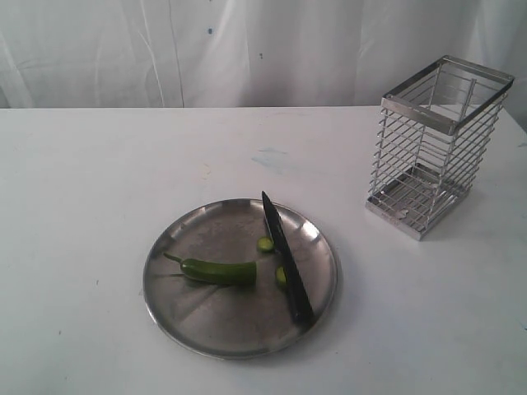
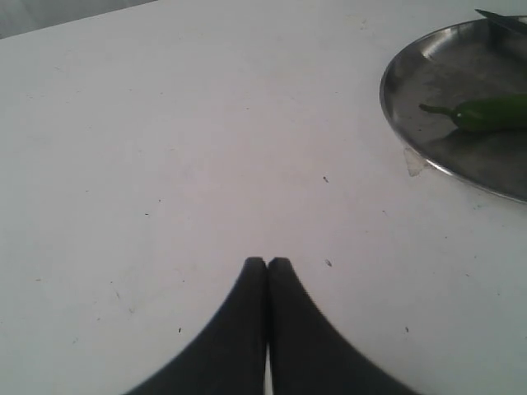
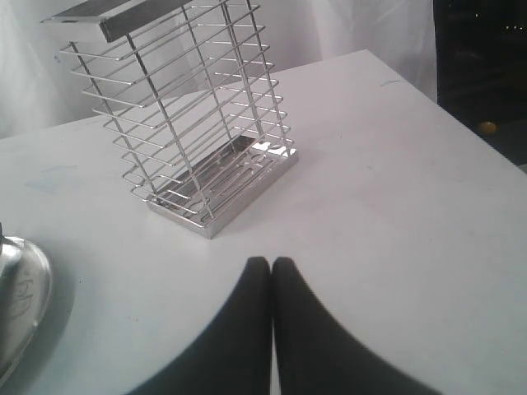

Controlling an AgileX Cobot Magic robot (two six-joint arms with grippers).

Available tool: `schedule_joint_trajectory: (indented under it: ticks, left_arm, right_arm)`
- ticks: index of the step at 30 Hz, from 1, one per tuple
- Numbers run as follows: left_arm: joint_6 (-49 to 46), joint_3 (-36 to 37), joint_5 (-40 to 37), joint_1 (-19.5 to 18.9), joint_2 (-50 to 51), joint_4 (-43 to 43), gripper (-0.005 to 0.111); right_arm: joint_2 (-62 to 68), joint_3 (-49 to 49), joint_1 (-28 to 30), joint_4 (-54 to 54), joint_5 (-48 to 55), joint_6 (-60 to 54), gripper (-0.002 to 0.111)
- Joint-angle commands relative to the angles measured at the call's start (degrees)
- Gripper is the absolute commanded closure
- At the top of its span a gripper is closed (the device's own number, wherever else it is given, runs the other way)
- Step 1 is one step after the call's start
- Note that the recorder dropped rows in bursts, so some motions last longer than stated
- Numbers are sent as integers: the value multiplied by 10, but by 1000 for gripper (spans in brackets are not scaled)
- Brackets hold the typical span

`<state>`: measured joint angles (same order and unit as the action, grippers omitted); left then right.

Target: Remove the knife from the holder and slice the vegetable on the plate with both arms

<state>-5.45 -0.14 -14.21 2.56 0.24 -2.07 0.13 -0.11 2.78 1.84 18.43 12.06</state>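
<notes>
The black knife (image 1: 286, 258) lies on the steel plate (image 1: 196, 322), tip toward the back and handle near the front rim. A green chili (image 1: 216, 271) rests left of the blade, with two cut pieces (image 1: 265, 244) beside the blade. The wire holder (image 1: 434, 146) stands empty at the back right. Neither arm shows in the exterior view. My left gripper (image 2: 268, 262) is shut on nothing over bare table, with the plate (image 2: 412, 82) and chili (image 2: 486, 113) off to one side. My right gripper (image 3: 271, 262) is shut and empty, well short of the holder (image 3: 189, 115).
A white table (image 1: 99, 164) carries everything, with a white curtain (image 1: 206, 49) behind it. In the right wrist view the table's edge (image 3: 461, 123) runs near a dark area, and a bit of the plate's rim (image 3: 20, 304) shows.
</notes>
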Motion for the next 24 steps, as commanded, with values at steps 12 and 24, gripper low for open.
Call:
schedule_joint_trajectory:
  ticks: [12, 24]
  left_arm:
    - [6, 1, 8, -12, -2, -8, 107]
    - [6, 1, 9, -12, -2, -8, 107]
  right_arm:
    - [-1, 1, 1, 1, -5, -4, 108]
    - [-1, 1, 1, 1, -5, -4, 108]
